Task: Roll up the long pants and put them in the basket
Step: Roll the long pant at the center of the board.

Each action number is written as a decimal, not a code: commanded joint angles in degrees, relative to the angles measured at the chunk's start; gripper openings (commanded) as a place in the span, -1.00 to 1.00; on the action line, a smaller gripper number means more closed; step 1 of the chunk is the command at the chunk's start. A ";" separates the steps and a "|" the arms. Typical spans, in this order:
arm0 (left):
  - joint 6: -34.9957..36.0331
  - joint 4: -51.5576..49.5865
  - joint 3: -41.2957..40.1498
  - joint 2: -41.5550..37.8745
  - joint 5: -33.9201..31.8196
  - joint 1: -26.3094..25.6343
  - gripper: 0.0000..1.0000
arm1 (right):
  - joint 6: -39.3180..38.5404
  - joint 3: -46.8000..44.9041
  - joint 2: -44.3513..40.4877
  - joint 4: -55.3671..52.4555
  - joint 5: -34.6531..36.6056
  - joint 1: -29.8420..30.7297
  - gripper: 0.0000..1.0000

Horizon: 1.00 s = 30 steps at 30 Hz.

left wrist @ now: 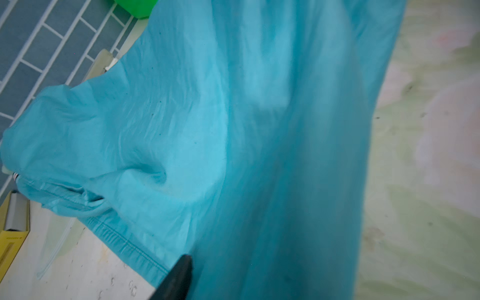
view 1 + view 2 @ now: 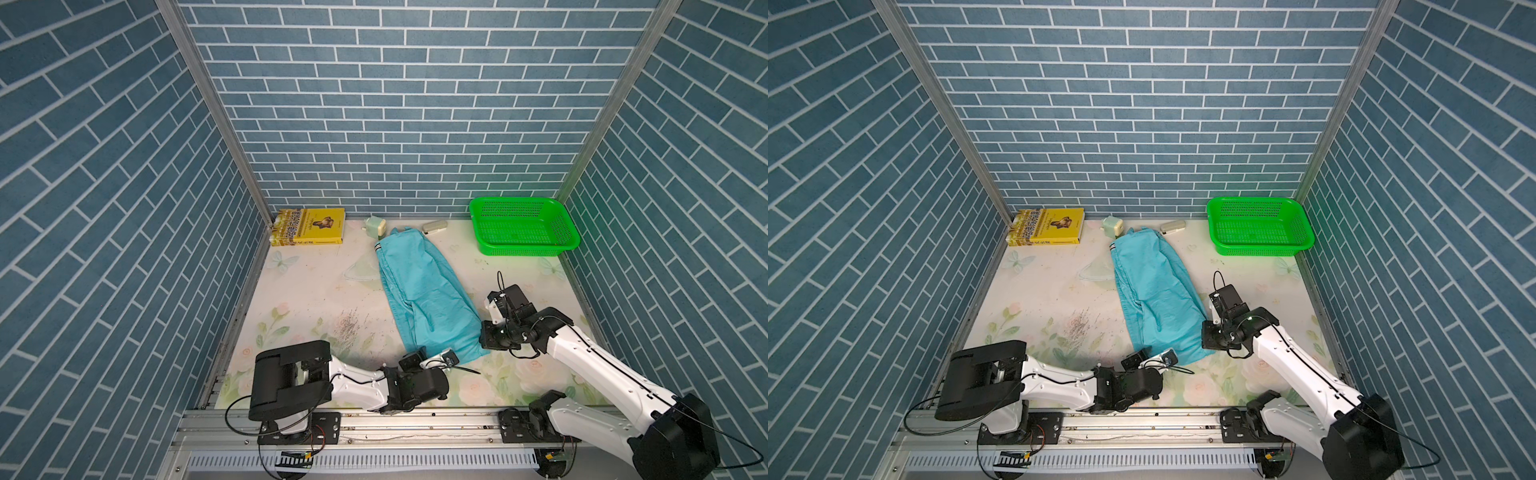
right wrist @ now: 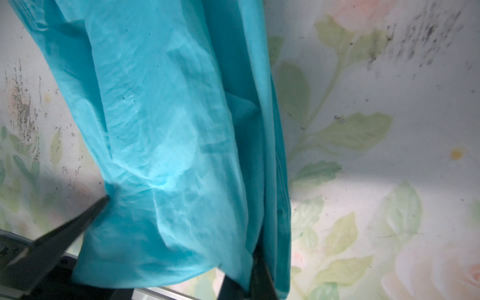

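Rolling not begun, by the look of it. Long pants point(image 2: 419, 291) lie stretched out on the table point(image 2: 299, 299), with the striped waistband point(image 2: 377, 248) at the far end and the leg hems at the near end. Right gripper point(image 3: 246, 275) is pinched together on one hem corner. Left gripper point(image 2: 440, 358) is at the other corner with cloth in its jaws; can't tell if clamped. No roll formed, so the whole length is left to do.
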 commanded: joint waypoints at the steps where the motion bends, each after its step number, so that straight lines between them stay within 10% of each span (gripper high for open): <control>1: 1.47 1.81 -0.28 -4.50 6.58 -0.44 -1.00 | -1.54 2.97 -1.07 -2.85 0.27 -1.23 -0.64; 6: -1.44 -8.49 6.43 -6.63 25.88 3.82 -1.00 | -1.54 8.51 -1.33 -5.31 3.17 -2.97 0.09; 16: -16.82 -21.07 22.22 -0.20 63.06 18.86 -1.00 | -2.33 26.19 -0.81 -11.95 7.82 -3.61 0.24; 22: -27.18 -18.96 22.26 1.36 71.63 29.13 -1.00 | -1.89 25.87 -2.19 -9.36 3.41 -3.64 0.23; 30: -23.74 -22.88 22.84 2.31 67.84 30.43 -1.00 | 7.40 10.83 -10.32 -5.31 3.53 -3.66 0.42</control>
